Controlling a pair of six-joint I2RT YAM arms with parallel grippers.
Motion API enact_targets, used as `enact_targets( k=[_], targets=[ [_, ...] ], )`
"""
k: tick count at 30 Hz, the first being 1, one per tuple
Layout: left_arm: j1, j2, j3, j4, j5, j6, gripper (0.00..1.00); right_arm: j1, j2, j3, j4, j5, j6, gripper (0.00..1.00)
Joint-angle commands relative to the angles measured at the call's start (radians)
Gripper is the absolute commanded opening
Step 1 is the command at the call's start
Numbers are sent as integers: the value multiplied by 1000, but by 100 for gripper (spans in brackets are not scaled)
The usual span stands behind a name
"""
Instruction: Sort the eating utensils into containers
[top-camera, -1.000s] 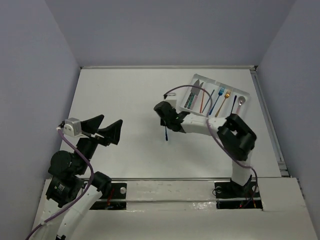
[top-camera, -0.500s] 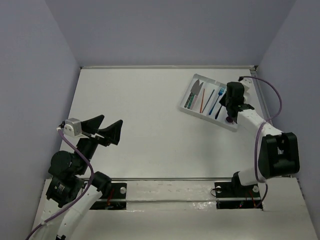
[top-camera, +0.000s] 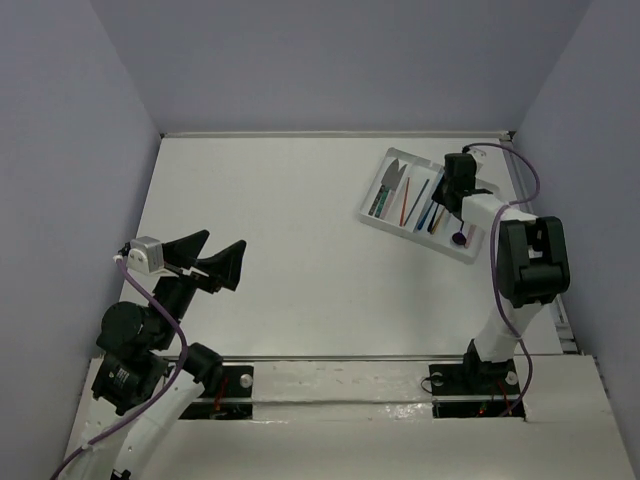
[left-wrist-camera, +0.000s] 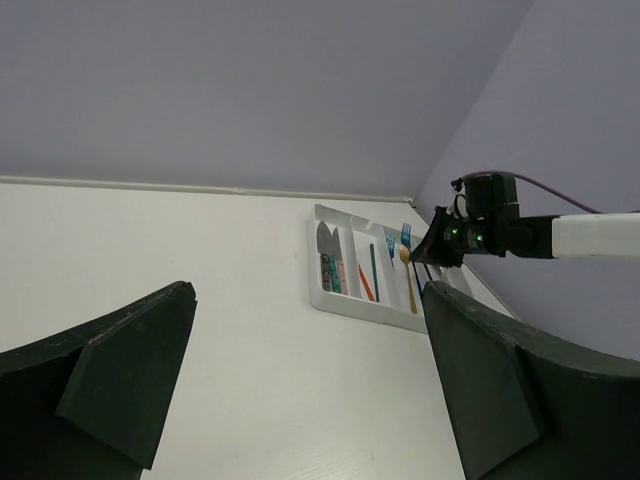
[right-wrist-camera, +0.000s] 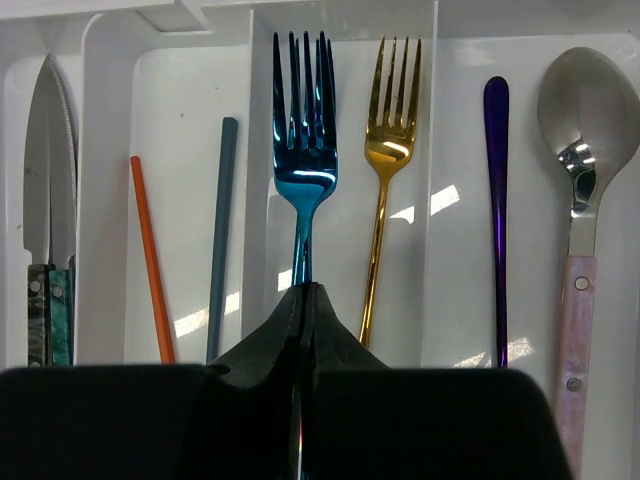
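The white tray (top-camera: 372, 215) sits at the far right of the table. My right gripper (top-camera: 449, 198) hovers over it, shut on the handle of a blue fork (right-wrist-camera: 305, 150). In the right wrist view the pads (right-wrist-camera: 305, 290) pinch the handle, and the tines lie in the compartment beside a gold fork (right-wrist-camera: 385, 150). A purple handle (right-wrist-camera: 497, 200) and a silver spoon (right-wrist-camera: 585, 130) lie to the right. A knife (right-wrist-camera: 50, 180), an orange stick (right-wrist-camera: 150, 260) and a grey-blue handle (right-wrist-camera: 220, 230) lie to the left. My left gripper (top-camera: 222, 242) is open and empty, far from the tray.
The grey side wall and a rail (top-camera: 530, 240) run close along the tray's right side. The left wrist view shows the tray (left-wrist-camera: 345, 300) far ahead, with the right arm (left-wrist-camera: 590, 235) reaching over it.
My right gripper carried a blue utensil from the table's middle to the tray and now holds the blue fork over a middle compartment. The left arm has not moved.
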Motion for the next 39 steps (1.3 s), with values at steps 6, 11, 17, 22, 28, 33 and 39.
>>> enact_targets(
  k=[6,11,17,22,28,33,39],
  targets=[
    [-6,5,2,59,8,11,99,-9,12,89,-59,40,-2,48],
    [-6,9,2,60,6,12,99,-9,-80,76,-82,23,-6,78],
    [-6,17,2,62,6,12,99,-9,-359,-36,-41,-79,7,78],
    [4,23,3,62,9,12,99,23,-617,-205,0,-214,53,80],
    [14,52,3,65,20,12,99,36,-1002,-403,40,-486,101,100],
    [14,71,3,67,23,9,99,36,-1261,-377,-52,-613,101,100],
    [23,57,45,60,6,0,99,36,-1485,-285,-163,-557,92,100]
  ],
)
